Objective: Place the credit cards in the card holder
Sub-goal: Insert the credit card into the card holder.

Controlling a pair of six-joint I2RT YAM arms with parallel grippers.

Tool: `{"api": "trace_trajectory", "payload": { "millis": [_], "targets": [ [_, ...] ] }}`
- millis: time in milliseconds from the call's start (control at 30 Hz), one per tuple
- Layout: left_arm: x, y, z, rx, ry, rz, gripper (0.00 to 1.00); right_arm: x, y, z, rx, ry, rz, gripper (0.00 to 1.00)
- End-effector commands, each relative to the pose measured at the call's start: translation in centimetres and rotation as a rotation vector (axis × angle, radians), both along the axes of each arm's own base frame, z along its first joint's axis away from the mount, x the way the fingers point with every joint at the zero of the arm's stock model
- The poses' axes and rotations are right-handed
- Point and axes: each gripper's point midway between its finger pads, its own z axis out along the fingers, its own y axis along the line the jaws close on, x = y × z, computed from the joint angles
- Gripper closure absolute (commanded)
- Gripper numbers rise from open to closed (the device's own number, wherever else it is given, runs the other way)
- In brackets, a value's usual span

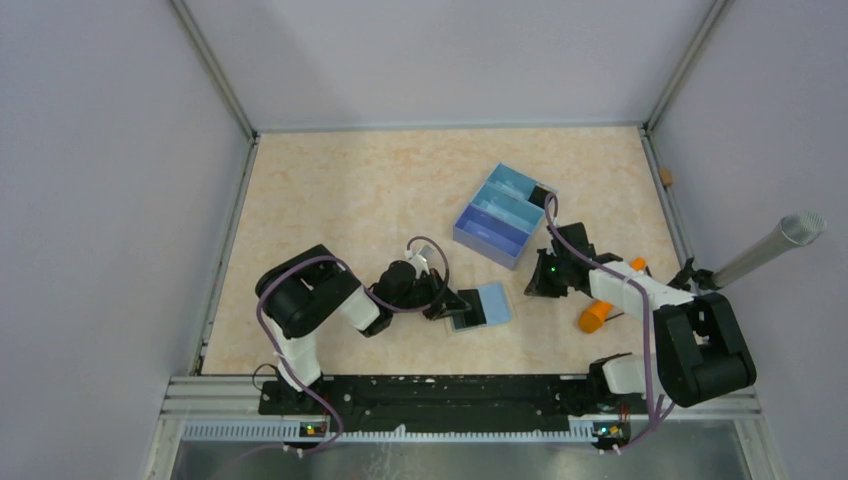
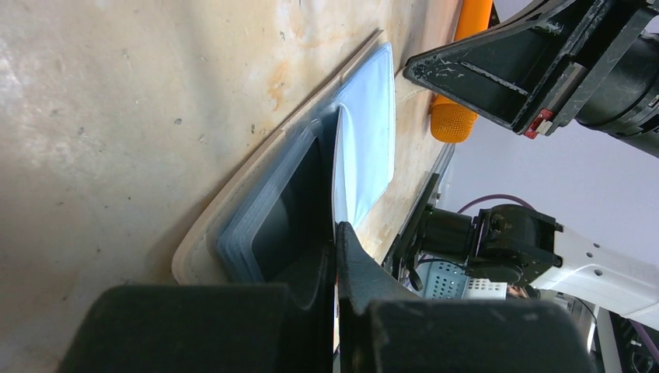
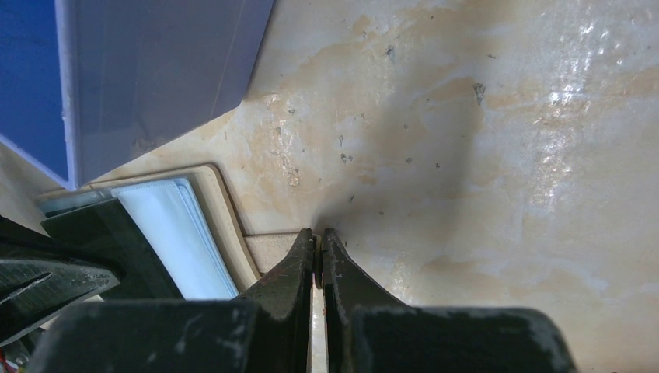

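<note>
A black credit card (image 2: 369,132) stands on edge over the card holder, and my left gripper (image 2: 336,233) is shut on its near edge. The beige card holder (image 2: 203,249) lies flat on the table with light-blue card sleeves in it. From above, the held card (image 1: 493,302) shows just right of the left gripper (image 1: 452,306). My right gripper (image 3: 319,233) is shut on a thin beige flap of the card holder (image 3: 268,249), beside the sleeves (image 3: 171,225). In the top view the right gripper (image 1: 533,285) sits right of the card.
A blue three-compartment tray (image 1: 505,215) stands just behind both grippers, its wall (image 3: 155,70) close to the right wrist. An orange object (image 1: 595,316) lies by the right arm. A grey tube (image 1: 770,250) leans at the right wall.
</note>
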Motion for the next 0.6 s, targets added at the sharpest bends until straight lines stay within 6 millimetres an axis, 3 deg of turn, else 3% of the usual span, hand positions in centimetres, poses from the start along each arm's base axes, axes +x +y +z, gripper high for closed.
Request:
{"api": "trace_trajectory", "payload": {
  "millis": [0,567],
  "targets": [
    [0.73,1.03,-2.11,0.059,0.012,0.046,1.0,-0.67,-1.3,-0.58,-0.06,0.022,-0.03,1.0],
    [0.79,0.36,-1.64,0.02,0.023,0.036,1.0,-0.83,-1.4,-0.79,-0.062,0.026,-0.035,1.0]
  ]
}}
